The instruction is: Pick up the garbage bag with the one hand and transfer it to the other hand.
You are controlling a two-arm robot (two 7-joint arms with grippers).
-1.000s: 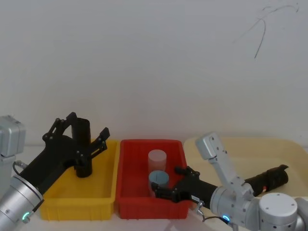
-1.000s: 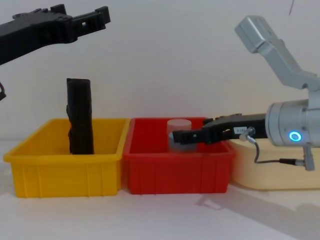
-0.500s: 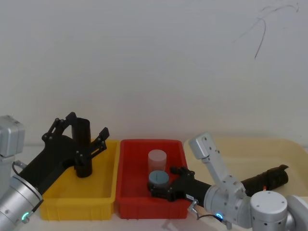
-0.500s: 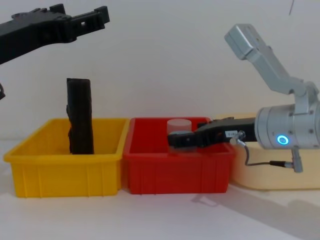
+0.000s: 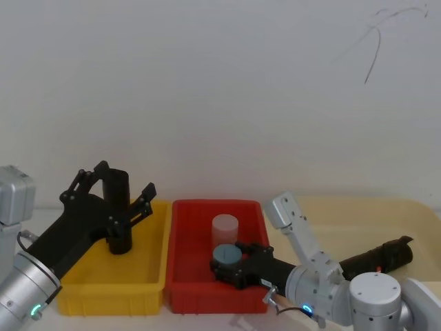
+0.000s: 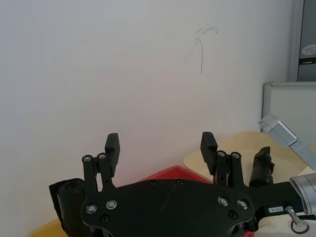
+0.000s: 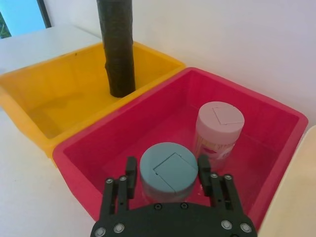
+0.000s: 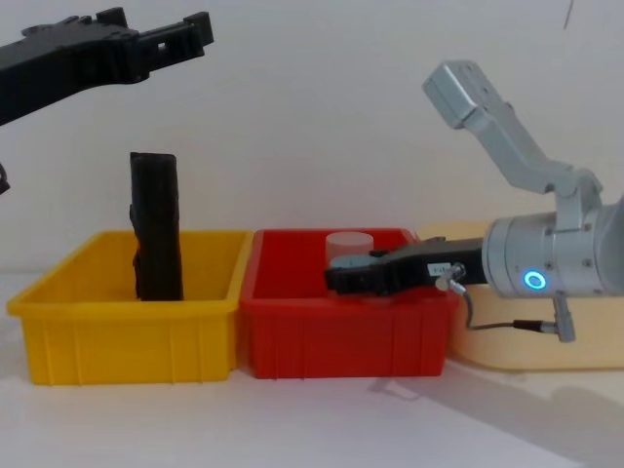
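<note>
The garbage bag [image 5: 117,214] is a tall black roll standing upright in the yellow bin [image 5: 110,300]; it also shows as the garbage bag [image 8: 156,229] and the garbage bag [image 7: 117,44]. My left gripper [image 8: 161,24] hangs open well above the roll, clear of it. Its two fingers spread wide in the left wrist view, left gripper [image 6: 160,143]. My right gripper [image 7: 167,165] is low in the red bin [image 7: 94,143], open, with a finger on each side of a blue-lidded jar [image 7: 168,170]. The right gripper [image 8: 336,280] reaches in from the right.
A pale-lidded jar [image 7: 219,128] stands just behind the blue one. A beige tray [image 5: 358,221] at the right holds a second black roll [image 5: 386,255] lying on its side. The bins sit side by side against a white wall.
My right gripper has slid left into the red bin until its fingers flank the blue-lidded jar. The left arm and the upright roll have not moved.
</note>
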